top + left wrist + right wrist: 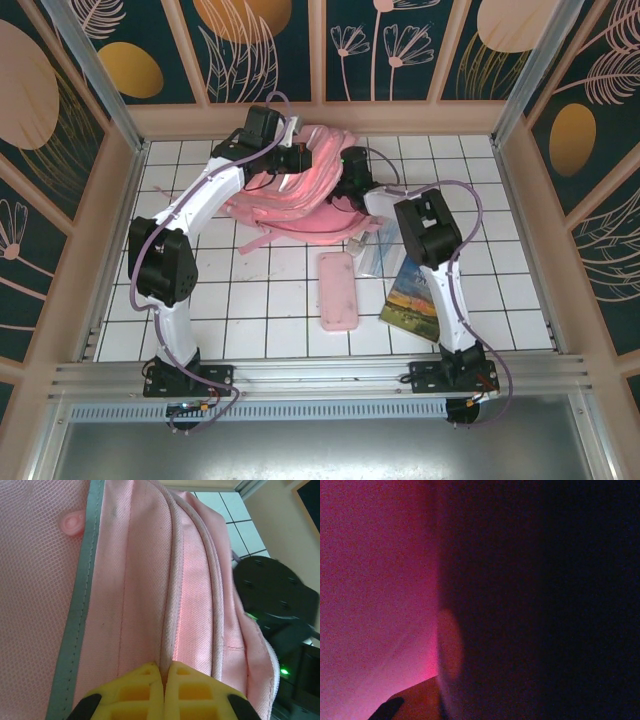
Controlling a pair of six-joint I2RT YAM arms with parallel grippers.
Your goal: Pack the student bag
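One large pink fabric backpack [290, 212] is lying toward the back of the white tiled counter [250, 310]. The left fingers [137, 687] are pinching tight on a fold of the backpack beside its zip seam. The right fingers [417, 702] are sitting inside the backpack's dim interior; their spread I cannot tell. In front of the backpack, a flat pink rectangular pencil case [338, 290] and a landscape-covered book [410, 300] are lying.

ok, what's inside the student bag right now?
The right arm reaches into the student bag; its wrist view gives pink-lit fabric and a dark, unidentifiable shape. Left fingers pinch the opening's edge. Any contents are covered by fabric.
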